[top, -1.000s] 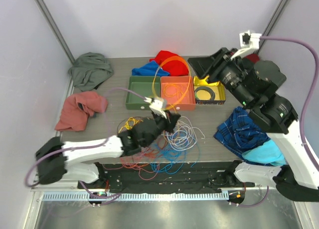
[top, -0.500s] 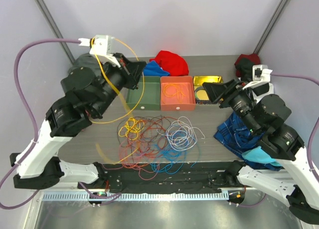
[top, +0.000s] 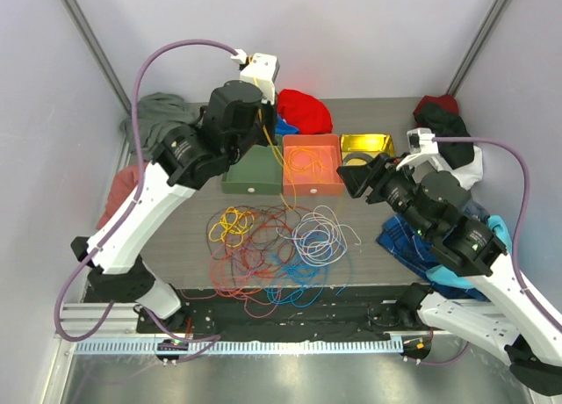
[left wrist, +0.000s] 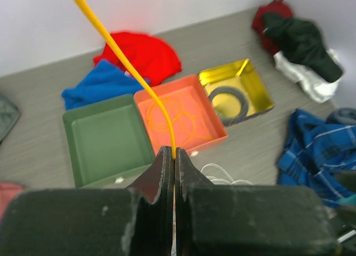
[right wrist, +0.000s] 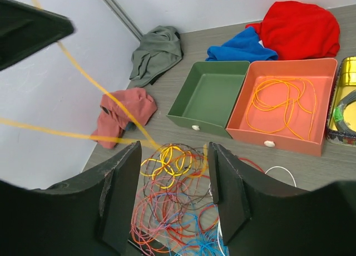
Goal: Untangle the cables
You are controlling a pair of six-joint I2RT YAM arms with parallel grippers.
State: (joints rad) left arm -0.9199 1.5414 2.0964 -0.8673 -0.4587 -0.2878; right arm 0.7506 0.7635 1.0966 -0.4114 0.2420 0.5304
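Observation:
The cables (top: pixel 281 246) lie in a tangle of red, orange, yellow, blue, white and brown loops on the table's near half, also seen in the right wrist view (right wrist: pixel 178 200). My left gripper (top: pixel 263 126) is raised high above the trays and shut on a yellow cable (left wrist: pixel 125 55), pinched at the fingertips (left wrist: pixel 174 152). That yellow cable (right wrist: pixel 105 94) hangs down in a slack loop. My right gripper (right wrist: pixel 169 178) hovers open above the tangle with nothing between its fingers; from above it (top: pixel 353 177) sits right of the orange tray.
A green tray (top: pixel 250 171), an orange tray (top: pixel 327 186) holding an orange cable (top: pixel 303 162), and a yellow tray (top: pixel 386 143) with a black ring coil stand in a row. Clothes lie around: red (top: pixel 303 110), grey-green (top: pixel 158 114), pink (top: pixel 123 189), blue plaid (top: pixel 413 237).
My left arm rose from low over the tangle to high above the trays, drawing the yellow cable up. My right arm came down toward the table's middle and its jaws widened.

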